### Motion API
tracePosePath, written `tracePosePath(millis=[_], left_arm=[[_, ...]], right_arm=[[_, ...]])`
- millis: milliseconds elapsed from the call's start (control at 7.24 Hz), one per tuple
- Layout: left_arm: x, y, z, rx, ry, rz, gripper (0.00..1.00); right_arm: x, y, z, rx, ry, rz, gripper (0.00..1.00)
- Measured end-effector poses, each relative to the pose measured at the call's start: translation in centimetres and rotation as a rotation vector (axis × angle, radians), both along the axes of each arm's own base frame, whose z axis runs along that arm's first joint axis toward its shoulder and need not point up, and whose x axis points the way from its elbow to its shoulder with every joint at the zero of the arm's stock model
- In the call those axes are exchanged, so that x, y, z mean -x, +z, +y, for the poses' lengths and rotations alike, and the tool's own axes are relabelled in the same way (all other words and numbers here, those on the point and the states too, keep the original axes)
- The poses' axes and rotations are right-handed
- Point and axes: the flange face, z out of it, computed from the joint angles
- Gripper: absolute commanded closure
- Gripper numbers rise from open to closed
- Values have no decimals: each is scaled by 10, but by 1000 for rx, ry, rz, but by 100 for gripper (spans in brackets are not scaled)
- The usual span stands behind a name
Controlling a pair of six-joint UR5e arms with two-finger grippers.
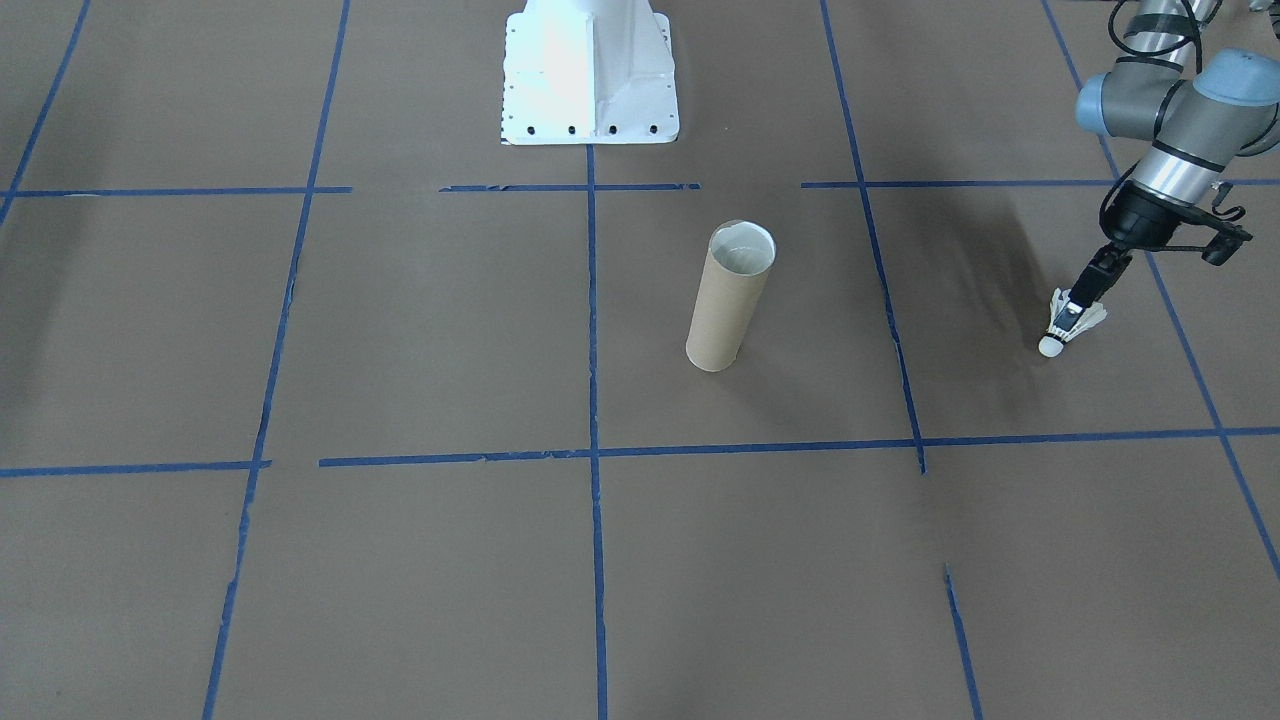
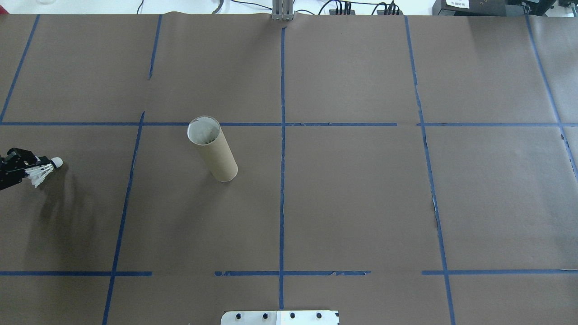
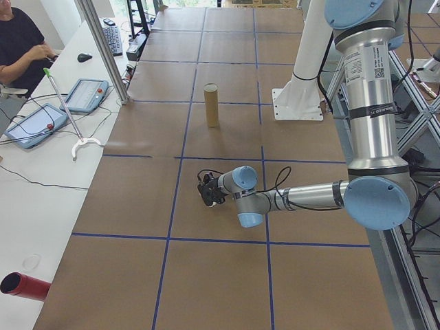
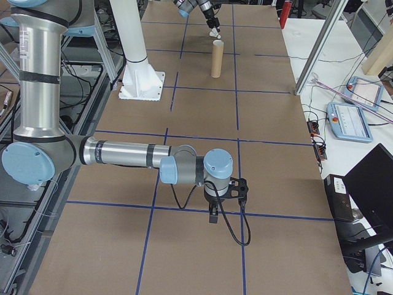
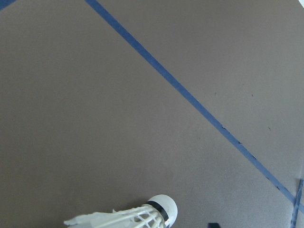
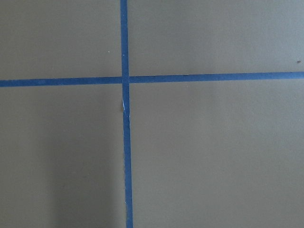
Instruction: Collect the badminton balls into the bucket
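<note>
Gripping the shuttlecock (image 1: 1066, 328) by its feather skirt, the left gripper (image 1: 1075, 312) has its fingers pinching it, cork tip touching or just above the desk (image 1: 400, 330). The bucket (image 1: 729, 296) stands upright near the desk's middle, well apart from the shuttlecock. The right gripper (image 4: 213, 216) points down over blue tape lines (image 6: 125, 114); whether its fingers are spread cannot be told.

1. The front-facing view looks steeply down from across the table, the robot base (image 1: 590, 75) at its top.
2. The overhead view looks steeply down from above, the robot base at its bottom; both share the bucket (image 2: 212, 149).
3. The side views look along the table from opposite ends.
4. The wrist cameras sit close above the paper.
</note>
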Motion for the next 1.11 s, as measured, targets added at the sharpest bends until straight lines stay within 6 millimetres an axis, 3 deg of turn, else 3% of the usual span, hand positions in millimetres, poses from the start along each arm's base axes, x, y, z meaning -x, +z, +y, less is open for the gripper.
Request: tracePosePath(millis=[276,415,691,829,1106], left_arm=[[0,-6,3,-9,20,16,100],[0,-19,8,-12,66,44,100],[11,-64,24,-18,191,121,100],[19,-91,21,-6,217,133,100],[19,-166,10,-16,280,76,100]], right_arm=[[0,0,0,0,0,0,0],[0,0,0,0,0,0,0],[0,0,0,0,0,0,0],[0,0,0,0,0,0,0],[0,-1,0,-1,0,0,0]])
